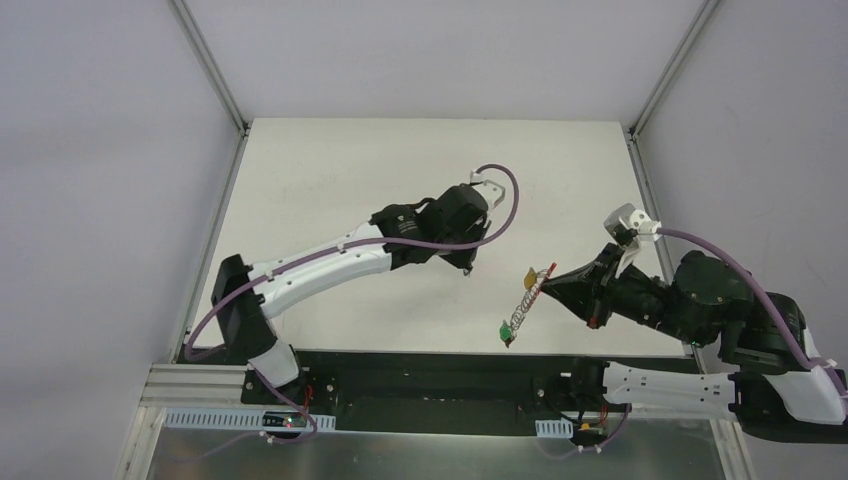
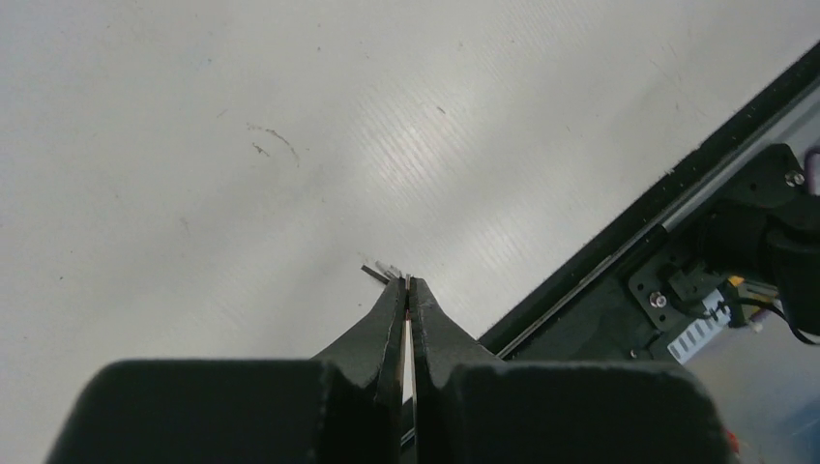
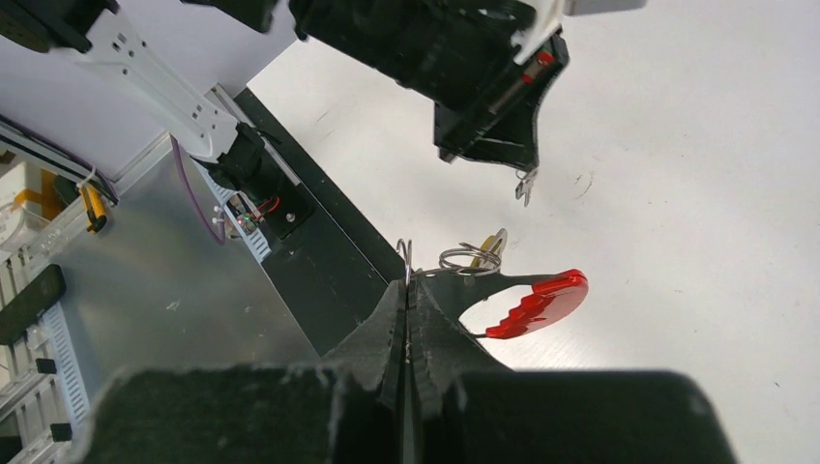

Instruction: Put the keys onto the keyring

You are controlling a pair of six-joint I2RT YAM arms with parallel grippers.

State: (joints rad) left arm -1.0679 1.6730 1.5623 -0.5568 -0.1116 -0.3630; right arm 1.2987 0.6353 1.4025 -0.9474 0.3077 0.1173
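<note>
The black two-finger right gripper (image 3: 408, 290) is pinched shut on a wire loop of the red curved plastic keyring (image 1: 529, 298). It holds the ring at about four o'clock on the white table (image 1: 330, 180), with a yellow-tagged key (image 1: 530, 272) at the ring's twelve o'clock end and a green-tagged key (image 1: 507, 331) at its six. At ten o'clock from the ring, the left gripper (image 1: 468, 264) is clamped on a small silver metal key (image 3: 525, 184).
</note>
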